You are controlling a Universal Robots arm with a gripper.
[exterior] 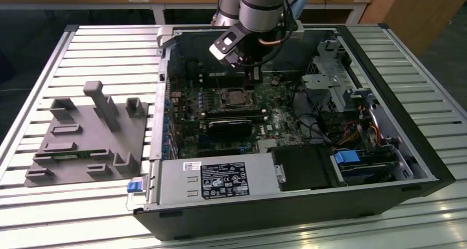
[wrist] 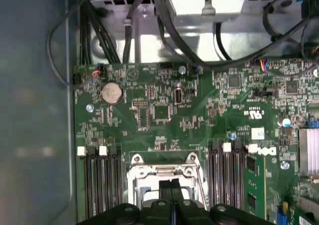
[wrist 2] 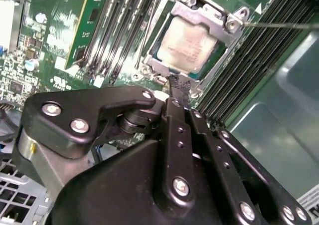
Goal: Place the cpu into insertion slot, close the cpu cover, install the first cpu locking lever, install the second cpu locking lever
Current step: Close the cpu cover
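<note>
Second wrist view: my claw (wrist 2: 178, 85), fingers pressed together, tip just beside the cover's (wrist 2: 214, 18) near edge; cpu (wrist 2: 192, 43) lies under that closed cover.

The grey arm (exterior: 259, 3) reached down from up high, and its wrist (exterior: 233, 41) was bent. The black gripper (exterior: 250, 71) pointed down. In both wrist views its two thin fingers (wrist 2: 175, 116) (wrist: 165, 189) were squeezed together.
</note>
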